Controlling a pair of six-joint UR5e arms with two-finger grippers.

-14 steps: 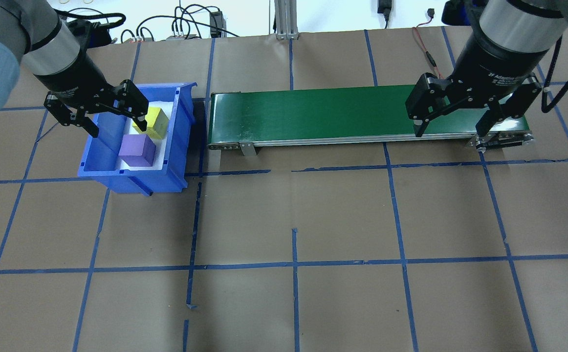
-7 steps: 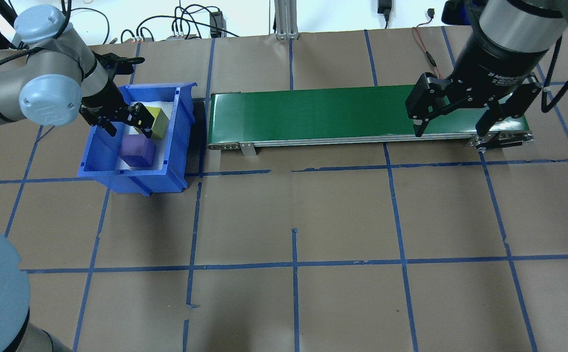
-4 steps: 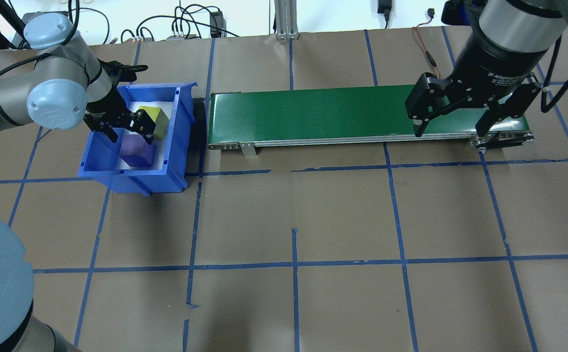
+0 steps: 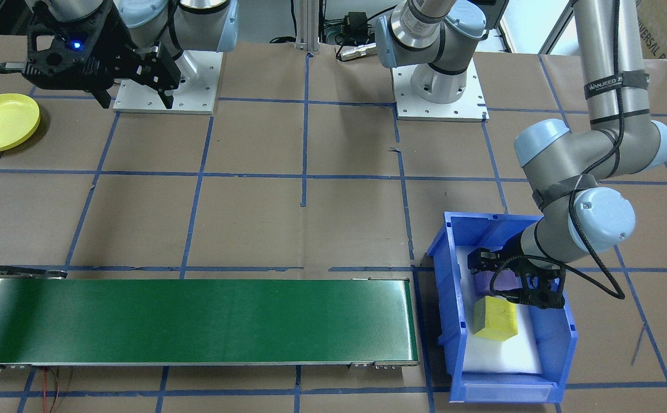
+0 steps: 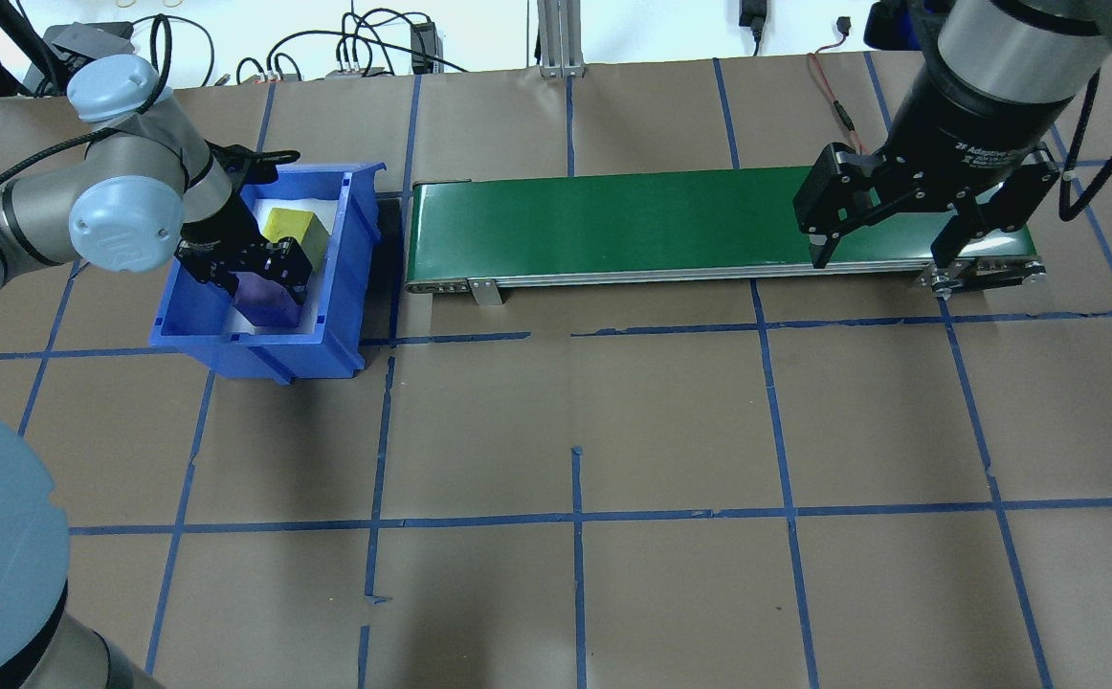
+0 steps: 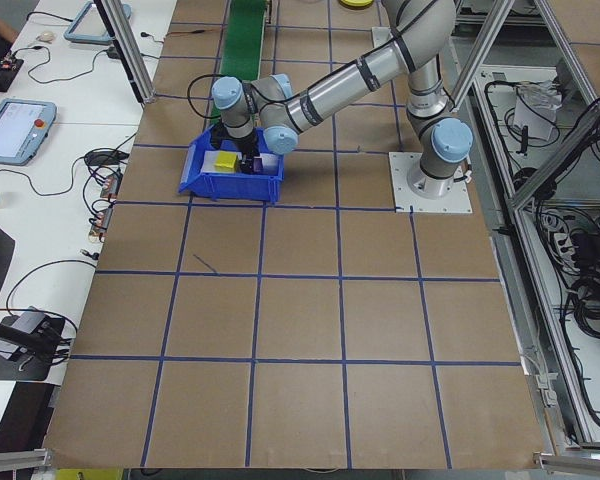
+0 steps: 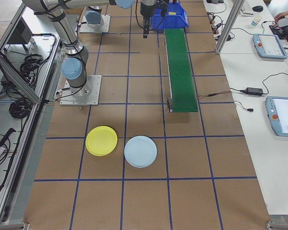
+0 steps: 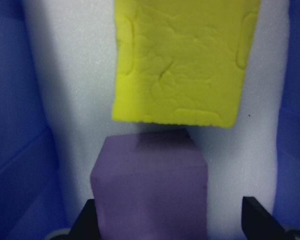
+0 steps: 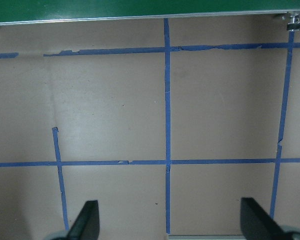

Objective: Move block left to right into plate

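— So which way does the purple block (image 8: 150,187) lie from the left gripper (image 5: 248,271)?

— Straight between its fingers. Seen from the left wrist, the block sits centred, one dark fingertip at either lower corner and a gap on the right side only, so the jaws are spread and grasp nothing yet.

— And where is the block?

— On the white foam inside the blue bin (image 5: 350,230), at the table's left end, with the yellow block (image 5: 288,228) just beyond it, close or touching at the far edge.

— Could the right arm take it?

— Hardly. The right gripper (image 5: 879,251) hangs open and empty over the far end of the green conveyor (image 5: 604,222), well apart from the bin. The left is the near one.

— What does the grasp need, then?

— Closing on the purple sides, I judge, without catching the yellow one.
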